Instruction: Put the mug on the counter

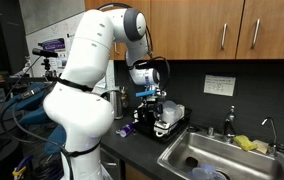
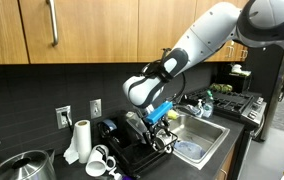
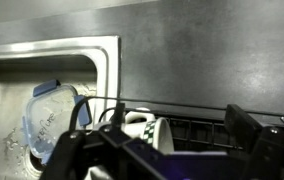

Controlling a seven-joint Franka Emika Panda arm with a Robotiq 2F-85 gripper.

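A small white mug with a checkered band lies on its side in a black wire dish rack. In the wrist view it sits between my gripper's fingers, nearer one finger, and the fingers stand wide apart and do not touch it. In both exterior views my gripper hangs low over the rack, where white mugs rest. The black counter runs along the wall around a steel sink.
A blue-lidded container lies in the sink. More white mugs, a paper towel roll and a pot lid stand beside the rack. A small purple object lies on the counter. Wooden cabinets hang overhead.
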